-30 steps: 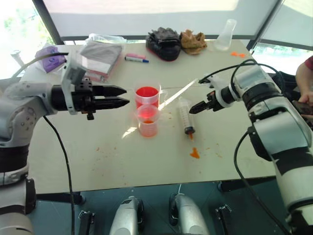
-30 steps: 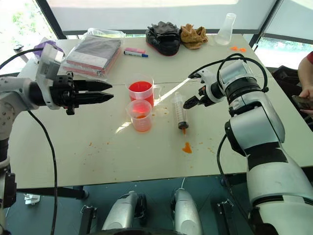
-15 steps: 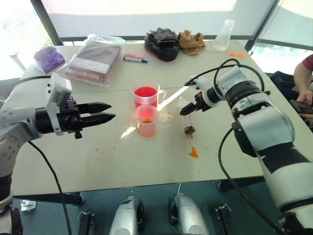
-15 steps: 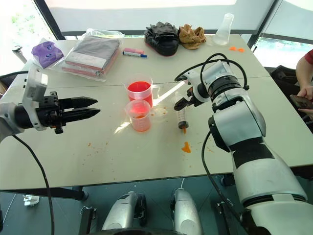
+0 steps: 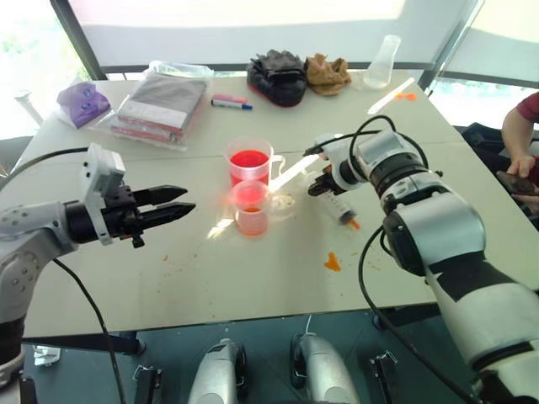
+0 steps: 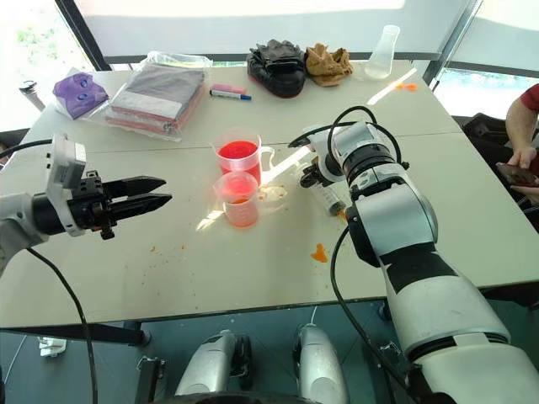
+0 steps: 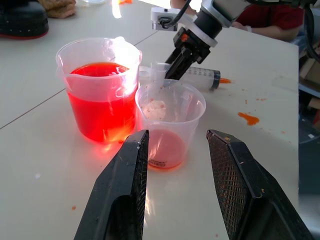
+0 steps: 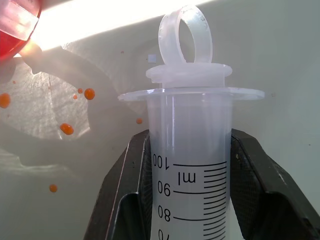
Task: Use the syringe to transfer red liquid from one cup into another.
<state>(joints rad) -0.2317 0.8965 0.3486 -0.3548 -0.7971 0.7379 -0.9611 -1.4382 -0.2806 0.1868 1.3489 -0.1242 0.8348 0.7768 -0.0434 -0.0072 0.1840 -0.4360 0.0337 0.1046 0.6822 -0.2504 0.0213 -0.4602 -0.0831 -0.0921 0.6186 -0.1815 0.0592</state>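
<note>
The syringe (image 5: 338, 207) lies slantwise on the table right of the cups, its stained tip pointing away from them. My right gripper (image 5: 320, 183) is shut on its barrel (image 8: 190, 165) just below the flange, one finger on each side. The taller handled cup (image 5: 251, 162) holds deep red liquid (image 7: 100, 107). The smaller cup (image 5: 253, 210) stands in front of it, touching, with a shallow pink layer (image 7: 167, 147) at its bottom. My left gripper (image 5: 190, 199) hovers open above the table, left of the cups and pointing at them, nothing between its fingers (image 7: 125, 185).
An orange blotch (image 5: 333, 263) and small drips stain the table near the syringe. At the far edge lie black gloves (image 5: 278, 76), brown gloves (image 5: 327, 71), a flask (image 5: 383, 61), markers (image 5: 232, 101) and packets (image 5: 160, 101). A person's arm (image 5: 518, 139) is at the right.
My right gripper came down toward the cups and shut on the syringe, whose tip swung out to the right. My left arm sank and drew back to the left, still open.
</note>
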